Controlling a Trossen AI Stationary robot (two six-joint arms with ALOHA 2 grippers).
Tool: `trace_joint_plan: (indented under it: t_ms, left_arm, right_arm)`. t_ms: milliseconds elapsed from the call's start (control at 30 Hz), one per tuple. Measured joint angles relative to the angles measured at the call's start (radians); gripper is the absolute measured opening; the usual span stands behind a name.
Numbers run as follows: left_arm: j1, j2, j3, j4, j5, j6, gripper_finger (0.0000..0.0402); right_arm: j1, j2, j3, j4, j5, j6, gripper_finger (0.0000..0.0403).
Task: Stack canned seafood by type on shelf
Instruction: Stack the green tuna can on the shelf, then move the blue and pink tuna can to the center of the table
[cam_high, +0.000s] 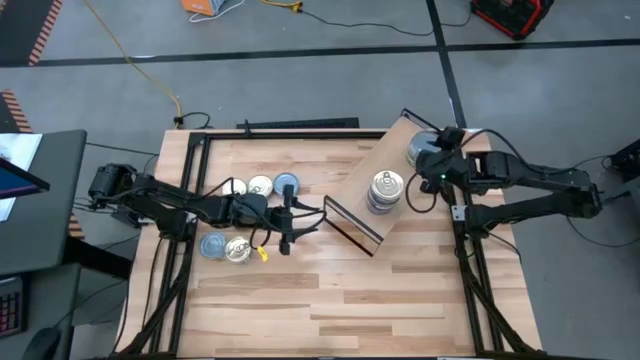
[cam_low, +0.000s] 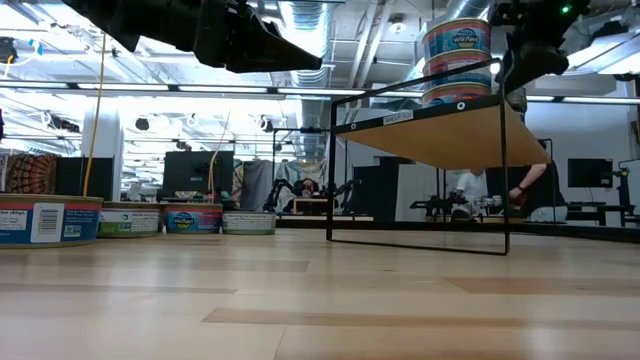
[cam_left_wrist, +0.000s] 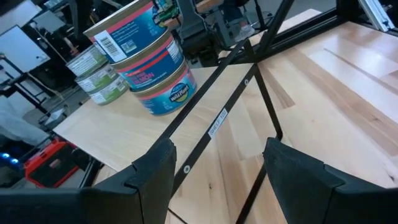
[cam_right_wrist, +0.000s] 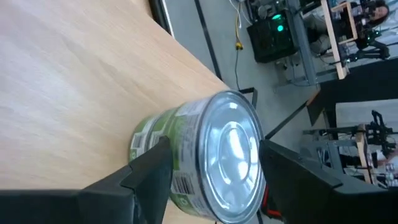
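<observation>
The shelf (cam_high: 352, 205) stands slantwise right of the table's middle, a light wood board (cam_left_wrist: 124, 130) on a thin black frame. On it stand two stacks of tins: a pink-and-blue-labelled stack (cam_high: 386, 190) (cam_left_wrist: 149, 62) and, farther back, a green-labelled stack (cam_high: 421, 150) (cam_right_wrist: 211, 162) with a silver lid. My right gripper (cam_right_wrist: 214, 177) is open over the green stack, one finger on either side of its top tin. My left gripper (cam_high: 305, 218) (cam_left_wrist: 217, 183) hangs open left of the shelf's near end, with nothing between its fingers. Several loose tins (cam_high: 260, 185) (cam_high: 225, 247) rest on the table at the left.
In the low view the loose tins (cam_low: 130, 220) stand in a row at the far left and the shelf's frame (cam_low: 420, 240) stands at the right. Bare tabletop (cam_high: 330, 300) lies toward the near edge. Black frame bars (cam_high: 180, 250) run along both sides of the table.
</observation>
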Motion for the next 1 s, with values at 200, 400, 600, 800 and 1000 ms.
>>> trace_joint_plan:
  t_ms: [200, 400, 600, 800, 1000]
  left_arm:
    - [0.000, 0.000, 0.000, -0.007, 0.002, -0.012, 0.0235]
    - [0.000, 0.000, 0.000, -0.006, 0.021, -0.015, 0.0235]
    - [0.000, 0.000, 0.000, -0.006, 0.020, -0.012, 0.0235]
    - [0.000, -0.004, 0.000, -0.031, 0.011, -0.013, 0.0235]
    - [0.022, -0.138, 0.000, -0.256, -0.048, -0.146, 0.0235]
  right_arm:
    - [0.013, -0.001, 0.043, -0.009, 0.012, 0.012, 0.0276]
    - [0.012, -0.011, 0.077, -0.043, 0.005, 0.011, 0.0276]
    - [0.020, 0.008, 0.077, -0.176, 0.005, 0.050, 0.0276]
    - [0.027, 0.005, 0.079, -0.174, 0.007, 0.090, 0.0276]
    - [0.154, 0.003, 0.185, -0.124, -0.125, 0.323, 0.0276]
